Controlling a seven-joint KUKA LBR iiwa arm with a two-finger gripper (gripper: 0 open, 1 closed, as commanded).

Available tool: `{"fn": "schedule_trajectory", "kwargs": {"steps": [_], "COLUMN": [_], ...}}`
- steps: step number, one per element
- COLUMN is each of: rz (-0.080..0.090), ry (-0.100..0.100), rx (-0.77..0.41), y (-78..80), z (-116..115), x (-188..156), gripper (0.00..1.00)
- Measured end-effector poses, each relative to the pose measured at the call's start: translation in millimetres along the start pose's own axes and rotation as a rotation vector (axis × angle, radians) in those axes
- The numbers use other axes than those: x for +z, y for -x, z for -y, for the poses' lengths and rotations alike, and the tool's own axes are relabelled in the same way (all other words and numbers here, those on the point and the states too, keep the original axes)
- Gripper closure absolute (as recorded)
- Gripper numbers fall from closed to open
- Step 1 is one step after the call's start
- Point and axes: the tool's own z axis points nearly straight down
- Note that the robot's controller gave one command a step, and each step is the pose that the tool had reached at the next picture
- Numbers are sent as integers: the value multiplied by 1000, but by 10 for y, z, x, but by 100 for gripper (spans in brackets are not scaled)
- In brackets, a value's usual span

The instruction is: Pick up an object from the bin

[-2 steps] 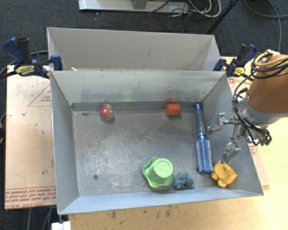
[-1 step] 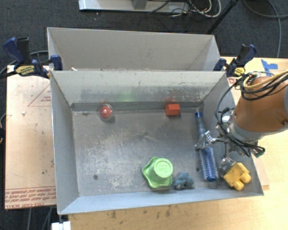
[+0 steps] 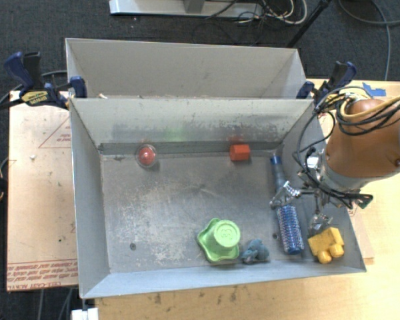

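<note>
My gripper hangs at the bin's right side under the orange cover, its two metal fingers spread apart and open with nothing between them. One fingertip is just above the top of a blue bristle brush, which lies lengthwise along the right wall with its thin blue handle pointing to the back. The other fingertip is right above a yellow toy block in the front right corner.
A green cup-shaped thing and a small grey-blue lump lie at the front middle. A red ball and a red block sit along the back wall. The arm covers the bin's right rim.
</note>
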Motion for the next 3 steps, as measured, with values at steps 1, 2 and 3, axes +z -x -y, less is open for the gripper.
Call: {"fn": "schedule_trajectory", "kwargs": {"steps": [1, 2, 3], "rz": [18, 10, 0], "ry": [13, 11, -2], "rx": [-375, -374, -512], "y": [30, -7, 90], "z": [-94, -68, -186], "x": [191, 195, -1071], "gripper": [0, 100, 100]}}
